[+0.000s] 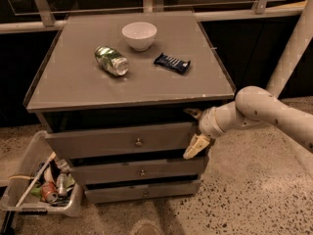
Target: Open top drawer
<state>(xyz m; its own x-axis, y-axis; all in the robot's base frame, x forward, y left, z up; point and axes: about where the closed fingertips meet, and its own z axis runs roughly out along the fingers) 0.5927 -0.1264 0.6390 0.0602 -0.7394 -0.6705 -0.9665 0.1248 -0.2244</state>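
The top drawer is the widest grey front under the cabinet top, with a small round brass knob at its centre. A dark gap shows above it, and it stands a little forward of the cabinet. My gripper is at the drawer front's right end. Its fingers are spread apart, one dark fingertip above the panel's top edge and one cream fingertip at its lower edge, with the panel's right end between them. Whether they press on the panel I cannot tell.
Two narrower drawers sit below. On the cabinet top are a white bowl, a lying green can and a dark snack bar. A bin of trash stands on the floor at the left. A pale post rises at the right.
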